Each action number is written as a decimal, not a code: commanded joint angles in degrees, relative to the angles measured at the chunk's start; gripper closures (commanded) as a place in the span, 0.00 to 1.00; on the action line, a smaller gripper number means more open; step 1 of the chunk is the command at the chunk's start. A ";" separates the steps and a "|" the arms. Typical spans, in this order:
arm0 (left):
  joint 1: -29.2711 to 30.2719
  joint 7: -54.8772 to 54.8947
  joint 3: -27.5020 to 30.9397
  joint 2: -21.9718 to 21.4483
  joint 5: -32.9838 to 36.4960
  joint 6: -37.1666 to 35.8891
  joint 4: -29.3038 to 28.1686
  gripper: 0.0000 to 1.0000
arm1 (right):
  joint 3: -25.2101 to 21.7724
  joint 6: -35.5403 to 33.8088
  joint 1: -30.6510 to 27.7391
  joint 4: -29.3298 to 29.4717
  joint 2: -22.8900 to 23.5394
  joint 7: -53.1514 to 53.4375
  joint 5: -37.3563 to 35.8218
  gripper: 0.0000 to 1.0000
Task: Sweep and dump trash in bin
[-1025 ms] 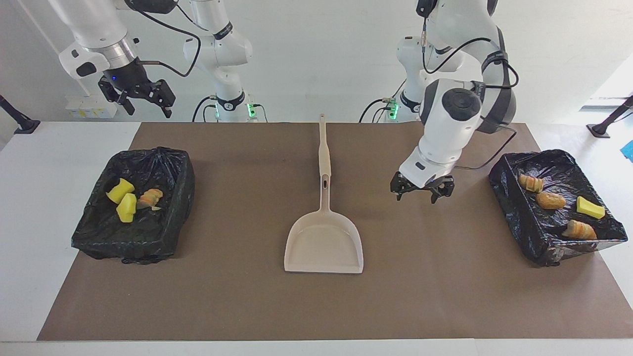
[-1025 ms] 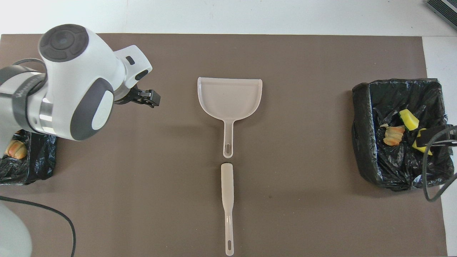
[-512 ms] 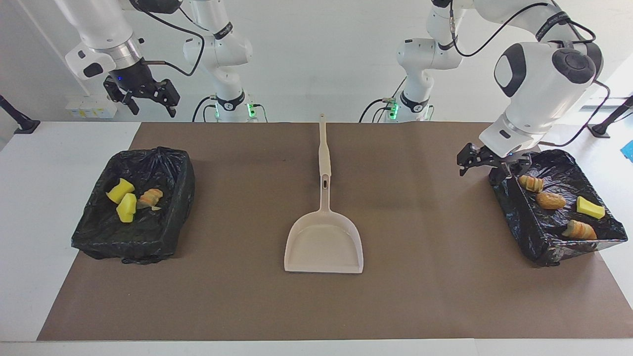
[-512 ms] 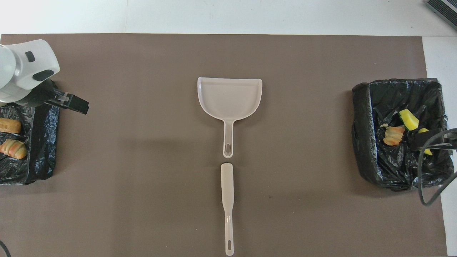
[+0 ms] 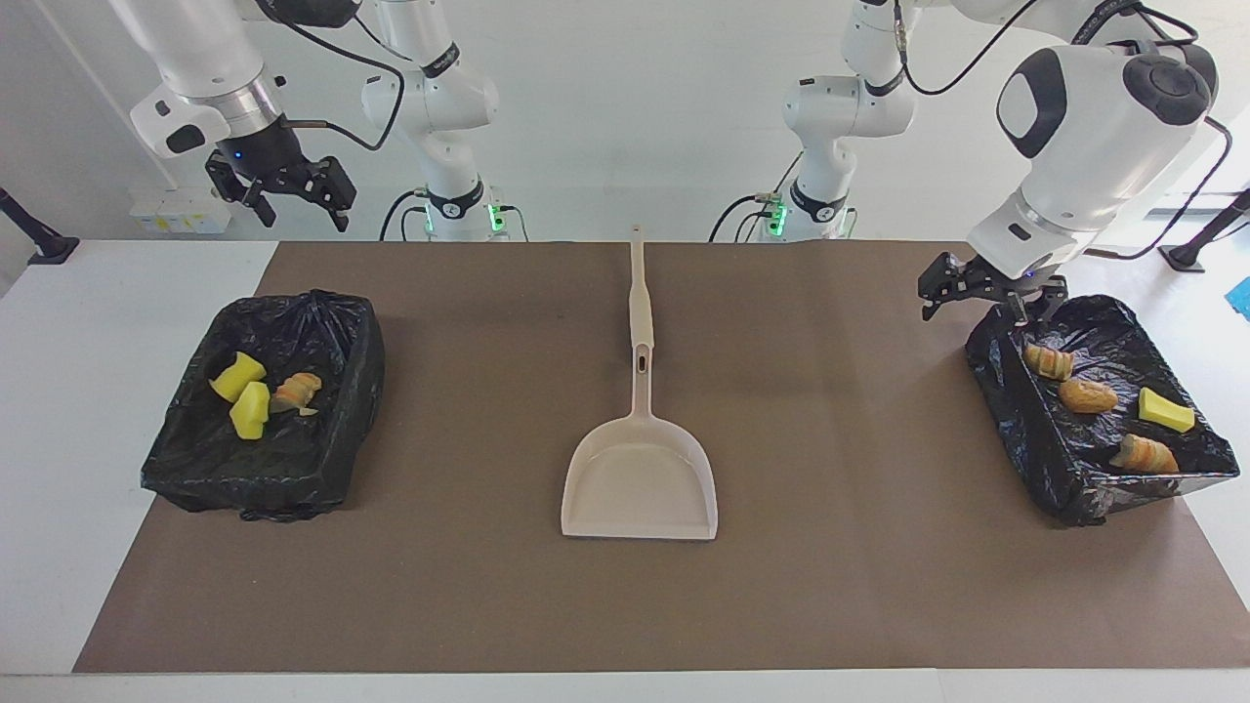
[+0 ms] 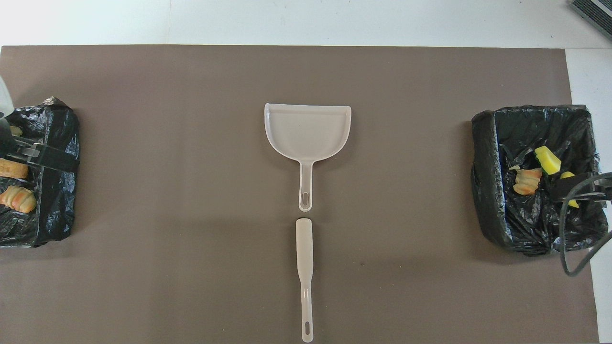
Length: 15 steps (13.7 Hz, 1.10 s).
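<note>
All the trash lies in two black-lined bins. The bin (image 5: pixel 363 361) at the right arm's end holds two yellow chunks (image 5: pixel 250 410) and an orange-brown piece (image 5: pixel 296 392). The bin (image 5: pixel 1006 410) at the left arm's end holds three bread-like pieces (image 5: pixel 1087 395) and a yellow chunk (image 5: pixel 1165 410). My left gripper (image 5: pixel 981 303) hangs open and empty over that bin's rim nearest the dustpan. My right gripper (image 5: pixel 298 210) is open and empty, raised high over the table's edge by its own bin, and in the overhead view it partly covers the trash there.
A beige dustpan (image 5: pixel 640 478) lies at mid-table, its mouth pointing away from the robots. A beige sweeper stick (image 5: pixel 640 293) lies in line with its handle, nearer to the robots. A brown mat (image 6: pixel 191 215) covers the table. A black cable (image 6: pixel 571 248) hangs by the right arm's bin.
My left gripper has swung from over the mat beside the dustpan to its own bin's rim and risen a good way. The right gripper has shifted only slightly. Nothing on the table moved.
</note>
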 commanded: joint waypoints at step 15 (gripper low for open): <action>1.84 0.20 -0.05 -0.56 -1.21 0.50 0.21 0.00 | 0.01 0.81 -0.19 -1.41 -1.28 -3.51 0.38 0.00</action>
